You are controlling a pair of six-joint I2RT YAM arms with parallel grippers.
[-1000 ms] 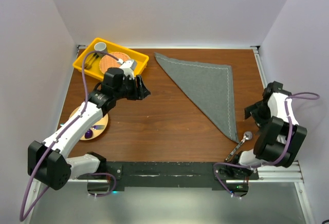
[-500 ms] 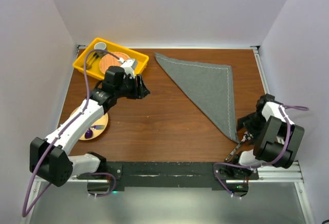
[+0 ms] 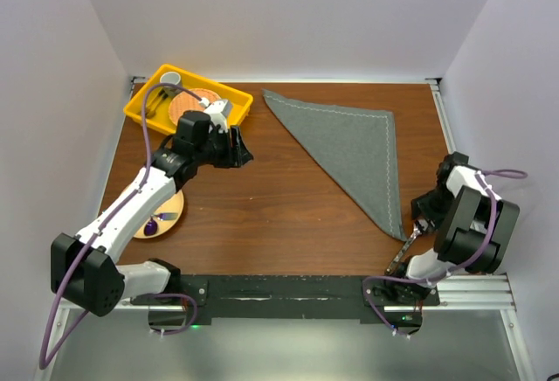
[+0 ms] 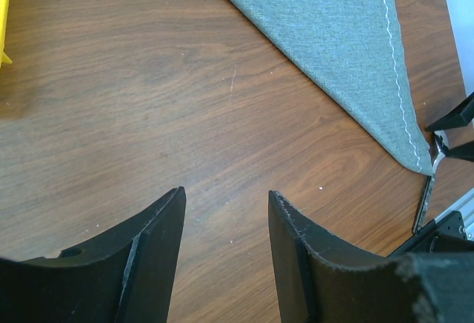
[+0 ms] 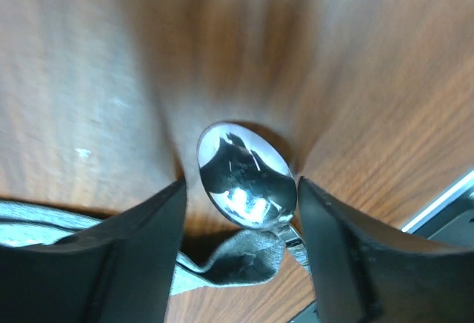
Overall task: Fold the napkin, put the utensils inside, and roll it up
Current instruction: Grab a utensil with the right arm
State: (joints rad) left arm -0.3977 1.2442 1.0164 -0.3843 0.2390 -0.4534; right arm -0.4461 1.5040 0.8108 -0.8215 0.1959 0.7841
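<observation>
The fold looks done: the napkin (image 3: 349, 149) lies flat on the worktop (image 3: 262, 215) as a triangle, right of centre, with its pale stitched hem along the far and right sides. Nothing rests on it and it is not rolled, so loading the utensils and rolling are left. Its long folded edge runs diagonally from the far corner beside the yellow tray (image 3: 140, 106) to a sharp tip pointing at the near right, where the cloth touches the neck of the spoon (image 5: 244, 182). The spoon's handle slants towards the near edge. The right gripper (image 5: 241, 197) straddles the bowl, fingers (image 5: 148, 249) close on either side; whether they pinch it I cannot tell. The left gripper (image 4: 226, 204) hovers over bare wood, fingers apart and empty
</observation>
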